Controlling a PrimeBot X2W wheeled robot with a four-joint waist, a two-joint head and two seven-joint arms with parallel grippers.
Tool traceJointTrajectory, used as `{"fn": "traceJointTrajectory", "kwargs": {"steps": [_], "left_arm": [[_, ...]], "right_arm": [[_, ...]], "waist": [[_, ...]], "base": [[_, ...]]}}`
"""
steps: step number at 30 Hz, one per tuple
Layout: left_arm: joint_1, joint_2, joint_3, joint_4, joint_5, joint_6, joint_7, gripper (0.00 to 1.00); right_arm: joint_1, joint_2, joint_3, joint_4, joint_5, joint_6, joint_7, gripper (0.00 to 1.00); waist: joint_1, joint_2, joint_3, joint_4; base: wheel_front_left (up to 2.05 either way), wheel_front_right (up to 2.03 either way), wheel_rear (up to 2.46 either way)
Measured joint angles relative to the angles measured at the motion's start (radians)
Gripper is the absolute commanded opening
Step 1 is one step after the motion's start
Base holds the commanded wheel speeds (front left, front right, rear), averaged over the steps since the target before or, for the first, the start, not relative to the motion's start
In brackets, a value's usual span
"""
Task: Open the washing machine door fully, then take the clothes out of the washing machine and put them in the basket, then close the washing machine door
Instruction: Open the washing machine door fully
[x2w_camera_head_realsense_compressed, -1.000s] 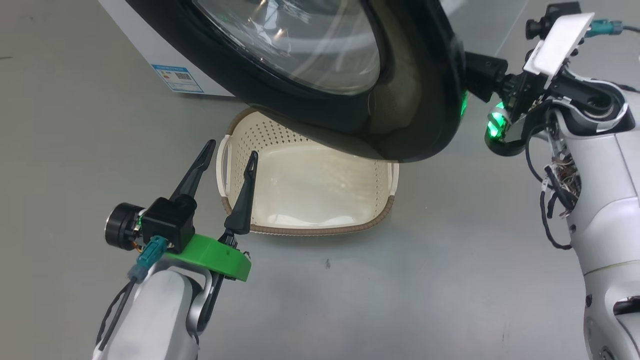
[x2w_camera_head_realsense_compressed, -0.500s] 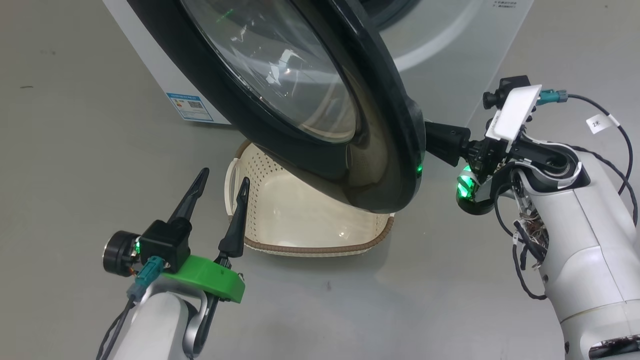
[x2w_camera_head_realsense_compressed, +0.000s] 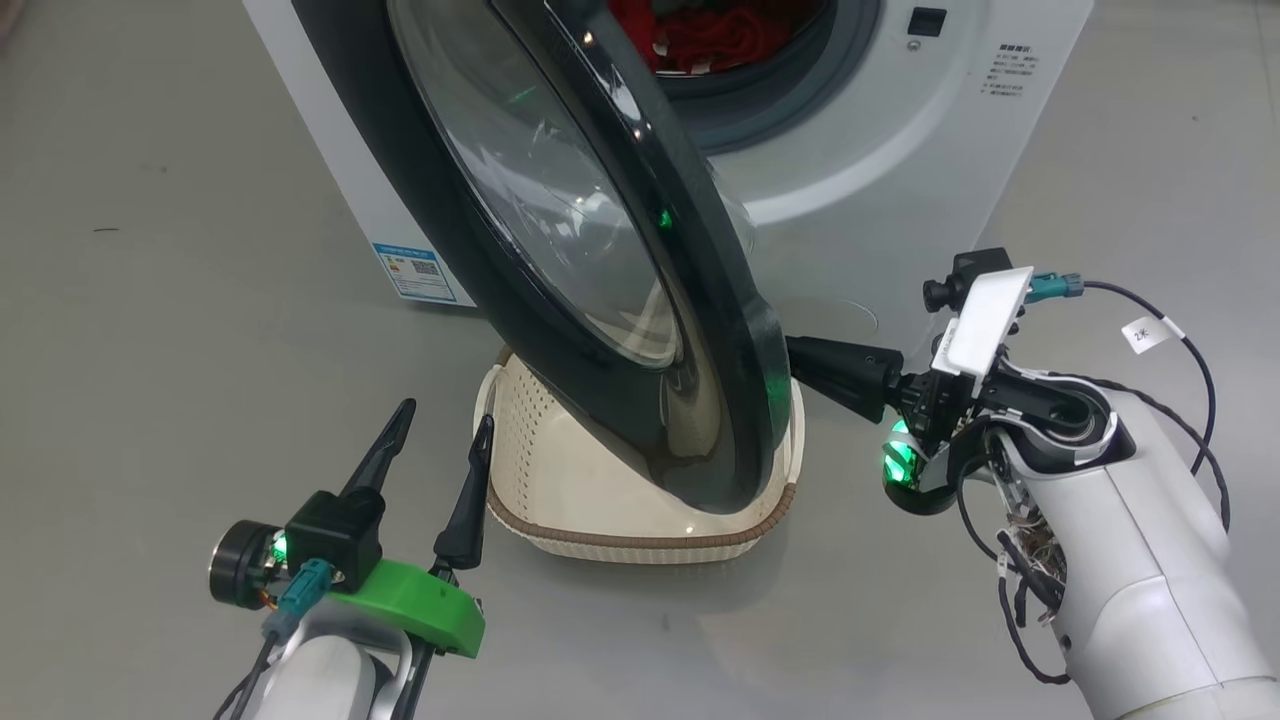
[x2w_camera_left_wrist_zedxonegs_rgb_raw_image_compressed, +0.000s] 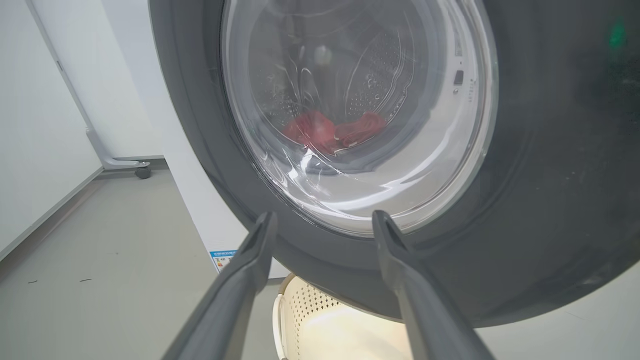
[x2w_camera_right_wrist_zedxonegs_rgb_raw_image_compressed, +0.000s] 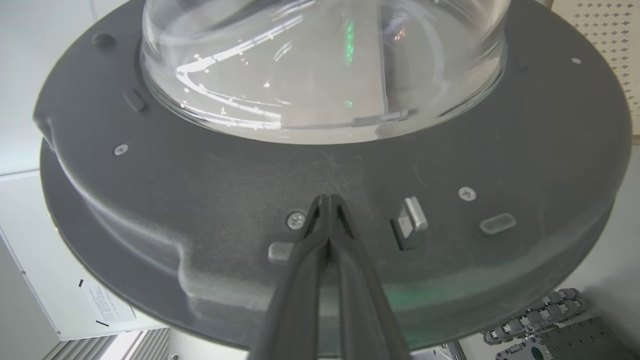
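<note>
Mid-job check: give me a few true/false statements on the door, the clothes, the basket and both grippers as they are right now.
1. The red clothes lie inside the washing machine. True.
2. The basket holds a garment. False: what shows of it is empty.
3. The right gripper is shut, tips against the door on its inner face. True.
4. The left gripper grips the basket's handle. False: it is open, holding nothing, beside the basket.
5. The door is latched shut. False: it stands swung out above the basket.
</note>
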Motion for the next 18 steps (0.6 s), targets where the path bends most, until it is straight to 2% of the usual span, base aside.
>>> {"fn": "traceJointTrajectory", "kwargs": {"steps": [7, 18], "left_arm": [[0.017, 0.001, -0.001, 0.007, 0.000, 0.000, 0.000, 1.00], [0.033, 0.001, -0.009, 0.018, 0.004, -0.002, 0.000, 1.00]], "right_arm": [[0.056, 0.001, 0.033, -0.026, 0.018, 0.000, -0.011, 0.00], [0.118, 0.001, 0.145, -0.084, 0.114, 0.000, -0.045, 0.00]], "waist": [[0.0000, 0.0000, -0.029, 0.027], [0.0000, 0.0000, -0.060, 0.084]], "base": [[0.00, 0.00, 0.00], [0.00, 0.00, 0.00]]}}
